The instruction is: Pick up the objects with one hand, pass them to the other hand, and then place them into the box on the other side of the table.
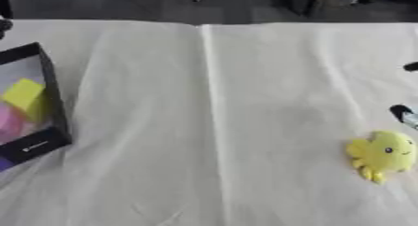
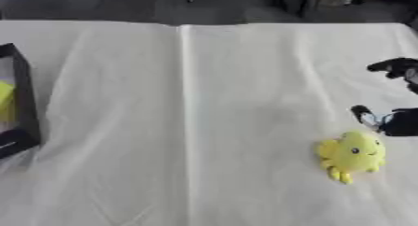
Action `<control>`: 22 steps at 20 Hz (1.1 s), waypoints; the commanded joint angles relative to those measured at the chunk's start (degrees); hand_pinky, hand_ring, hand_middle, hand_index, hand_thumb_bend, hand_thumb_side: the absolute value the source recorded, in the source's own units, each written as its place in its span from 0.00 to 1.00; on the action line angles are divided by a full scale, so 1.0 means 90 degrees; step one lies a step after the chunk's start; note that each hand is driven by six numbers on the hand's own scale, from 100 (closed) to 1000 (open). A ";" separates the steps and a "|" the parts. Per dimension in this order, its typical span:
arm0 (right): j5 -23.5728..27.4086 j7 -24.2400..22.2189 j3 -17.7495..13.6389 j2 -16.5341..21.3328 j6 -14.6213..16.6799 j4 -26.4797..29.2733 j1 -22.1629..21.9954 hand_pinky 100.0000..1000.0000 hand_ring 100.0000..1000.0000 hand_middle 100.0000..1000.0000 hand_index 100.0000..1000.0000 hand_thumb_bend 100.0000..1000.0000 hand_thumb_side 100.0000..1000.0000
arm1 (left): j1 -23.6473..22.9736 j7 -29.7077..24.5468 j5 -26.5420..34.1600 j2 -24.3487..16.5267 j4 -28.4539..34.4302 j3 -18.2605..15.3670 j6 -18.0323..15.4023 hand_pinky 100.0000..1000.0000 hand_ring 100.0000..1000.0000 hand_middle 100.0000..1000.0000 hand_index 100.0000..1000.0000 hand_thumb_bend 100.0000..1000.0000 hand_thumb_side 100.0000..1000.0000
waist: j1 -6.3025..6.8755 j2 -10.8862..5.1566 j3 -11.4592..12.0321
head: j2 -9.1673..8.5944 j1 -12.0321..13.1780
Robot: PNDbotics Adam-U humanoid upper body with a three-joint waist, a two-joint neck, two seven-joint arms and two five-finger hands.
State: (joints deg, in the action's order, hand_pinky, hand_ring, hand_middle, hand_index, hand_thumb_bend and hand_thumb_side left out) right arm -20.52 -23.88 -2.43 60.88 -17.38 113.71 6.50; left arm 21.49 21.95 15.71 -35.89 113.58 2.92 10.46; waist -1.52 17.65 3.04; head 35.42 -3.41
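Observation:
A yellow plush octopus [image 2: 352, 154] lies on the white tablecloth at the right, near the front. My right hand [image 2: 397, 122] comes in from the right edge just behind the toy, with one finger [image 2: 364, 115] reaching toward it and another [image 2: 390, 65] spread farther back. The hand looks open and holds nothing. A black box [image 1: 54, 109] stands at the table's left edge. Inside it lie a yellow block [image 1: 24, 95] and a pink thing [image 1: 8, 122]. Part of my left hand shows at the left eye view's upper left edge.
The white cloth [image 1: 212, 127] covers the whole table, with a fold line running front to back down its middle. Dark floor and chair legs lie beyond the far edge.

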 commanded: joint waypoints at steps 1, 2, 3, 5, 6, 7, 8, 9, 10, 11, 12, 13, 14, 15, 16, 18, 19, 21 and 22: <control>-0.0234 -0.0697 -0.0327 0.0375 0.0346 0.0098 -0.0191 0.95 0.95 0.93 0.92 0.28 0.21 | -0.0077 0.0022 0.0107 0.0108 0.0112 -0.0073 -0.0085 0.85 0.70 0.76 0.74 0.00 0.65 | -0.0012 -0.0104 -0.0039 | 0.0028 -0.0066; -0.0265 -0.0818 -0.0386 0.0390 0.0415 0.0098 -0.0278 0.96 0.95 0.93 0.92 0.28 0.23 | -0.0133 0.0007 0.0136 0.0185 0.0112 -0.0066 -0.0066 0.85 0.70 0.77 0.74 0.00 0.72 | -0.0018 -0.0102 -0.0053 | 0.0026 -0.0071; -0.0278 -0.0900 -0.0429 0.0405 0.0481 0.0098 -0.0357 0.96 0.96 0.93 0.91 0.29 0.19 | -0.0189 0.0000 0.0157 0.0261 0.0112 -0.0065 -0.0037 0.85 0.70 0.76 0.74 0.00 0.72 | -0.0023 -0.0100 -0.0066 | 0.0023 -0.0070; -0.0329 -0.1004 -0.0475 0.0445 0.0610 0.0098 -0.0479 0.96 0.96 0.93 0.91 0.30 0.14 | -0.0279 -0.0008 0.0180 0.0364 0.0112 -0.0050 0.0043 0.85 0.70 0.76 0.73 0.00 0.73 | -0.0017 -0.0100 -0.0085 | 0.0013 -0.0067; -0.0374 -0.1036 -0.0487 0.0461 0.0647 0.0098 -0.0516 0.97 0.96 0.92 0.92 0.33 0.09 | -0.0303 -0.0024 0.0176 0.0385 0.0112 -0.0037 0.0076 0.86 0.71 0.76 0.73 0.00 0.73 | -0.0012 -0.0100 -0.0091 | 0.0012 -0.0076; -0.0430 -0.1059 -0.0485 0.0475 0.0669 0.0098 -0.0552 0.97 0.96 0.92 0.92 0.34 0.07 | -0.0316 -0.0050 0.0162 0.0400 0.0112 -0.0023 0.0097 0.86 0.71 0.77 0.73 0.00 0.73 | -0.0004 -0.0100 -0.0093 | 0.0013 -0.0092; -0.0479 -0.1086 -0.0468 0.0480 0.0679 0.0098 -0.0583 0.97 0.96 0.92 0.92 0.34 0.05 | -0.0321 -0.0073 0.0144 0.0412 0.0112 -0.0015 0.0103 0.86 0.71 0.77 0.73 0.00 0.73 | 0.0004 -0.0100 -0.0092 | 0.0010 -0.0108; -0.0514 -0.1108 -0.0446 0.0479 0.0676 0.0098 -0.0600 0.96 0.96 0.92 0.93 0.36 0.02 | -0.0322 -0.0091 0.0127 0.0422 0.0112 -0.0010 0.0102 0.86 0.71 0.77 0.73 0.00 0.72 | 0.0014 -0.0098 -0.0090 | 0.0002 -0.0121; -0.0549 -0.1110 -0.0421 0.0478 0.0652 0.0098 -0.0604 0.96 0.95 0.91 0.94 0.36 0.02 | -0.0321 -0.0100 0.0117 0.0432 0.0112 -0.0007 0.0106 0.86 0.71 0.76 0.73 0.00 0.72 | 0.0023 -0.0096 -0.0088 | -0.0005 -0.0130; -0.0594 -0.1074 -0.0394 0.0478 0.0599 0.0098 -0.0602 0.96 0.94 0.91 0.94 0.37 0.02 | -0.0317 -0.0107 0.0114 0.0443 0.0112 -0.0002 0.0110 0.86 0.71 0.76 0.73 0.00 0.72 | 0.0033 -0.0093 -0.0084 | -0.0008 -0.0137; -0.0638 -0.1009 -0.0359 0.0474 0.0534 0.0098 -0.0596 0.95 0.94 0.91 0.93 0.38 0.01 | -0.0311 -0.0115 0.0111 0.0454 0.0112 0.0003 0.0113 0.86 0.71 0.76 0.73 0.00 0.72 | 0.0040 -0.0091 -0.0078 | -0.0009 -0.0144; -0.0683 -0.0907 -0.0319 0.0465 0.0461 0.0098 -0.0577 0.95 0.94 0.90 0.93 0.39 0.00 | -0.0308 -0.0125 0.0111 0.0469 0.0112 0.0011 0.0119 0.86 0.71 0.76 0.73 0.00 0.72 | 0.0048 -0.0086 -0.0071 | -0.0014 -0.0153; -0.0716 -0.0779 -0.0267 0.0449 0.0390 0.0098 -0.0551 0.95 0.93 0.90 0.93 0.39 0.00 | -0.0305 -0.0134 0.0112 0.0484 0.0112 0.0020 0.0128 0.86 0.71 0.76 0.72 0.00 0.72 | 0.0057 -0.0081 -0.0063 | -0.0021 -0.0161; -0.0730 -0.0652 -0.0215 0.0431 0.0331 0.0098 -0.0525 0.94 0.92 0.90 0.92 0.39 0.00 | -0.0303 -0.0142 0.0111 0.0496 0.0112 0.0028 0.0140 0.86 0.71 0.76 0.72 0.00 0.72 | 0.0063 -0.0075 -0.0056 | -0.0024 -0.0166; -0.0734 -0.0516 -0.0161 0.0416 0.0267 0.0098 -0.0496 0.94 0.92 0.89 0.92 0.40 0.00 | -0.0298 -0.0151 0.0110 0.0506 0.0112 0.0037 0.0152 0.86 0.71 0.76 0.72 0.00 0.72 | 0.0069 -0.0069 -0.0050 | -0.0023 -0.0170; -0.0788 -0.0327 -0.0054 0.0404 0.0131 0.0098 -0.0456 0.94 0.92 0.89 0.91 0.41 0.00 | -0.0283 -0.0169 0.0100 0.0521 0.0112 0.0052 0.0164 0.86 0.71 0.76 0.72 0.00 0.72 | 0.0074 -0.0055 -0.0033 | -0.0015 -0.0178; -0.0828 -0.0269 -0.0003 0.0395 0.0072 0.0098 -0.0441 0.94 0.92 0.88 0.91 0.41 0.00 | -0.0278 -0.0175 0.0095 0.0527 0.0112 0.0058 0.0169 0.86 0.71 0.76 0.72 0.00 0.72 | 0.0076 -0.0050 -0.0025 | -0.0009 -0.0184; -0.0882 -0.0207 0.0100 0.0361 -0.0028 0.0098 -0.0405 0.93 0.92 0.88 0.91 0.41 0.00 | -0.0271 -0.0187 0.0093 0.0535 0.0112 0.0074 0.0188 0.86 0.71 0.76 0.72 0.00 0.72 | 0.0080 -0.0040 -0.0006 | -0.0001 -0.0225; -0.0903 -0.0192 0.0147 0.0342 -0.0077 0.0098 -0.0382 0.93 0.91 0.88 0.91 0.41 0.00 | -0.0267 -0.0191 0.0091 0.0540 0.0112 0.0079 0.0199 0.86 0.71 0.75 0.72 0.00 0.72 | 0.0082 -0.0037 0.0003 | 0.0000 -0.0258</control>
State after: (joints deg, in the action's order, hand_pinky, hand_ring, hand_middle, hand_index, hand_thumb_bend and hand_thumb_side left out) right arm -28.08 -26.13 -0.97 62.69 -17.43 113.73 2.59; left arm 18.46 20.37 16.86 -30.26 113.58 3.78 12.19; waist -0.79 18.12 3.05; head 35.64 -5.35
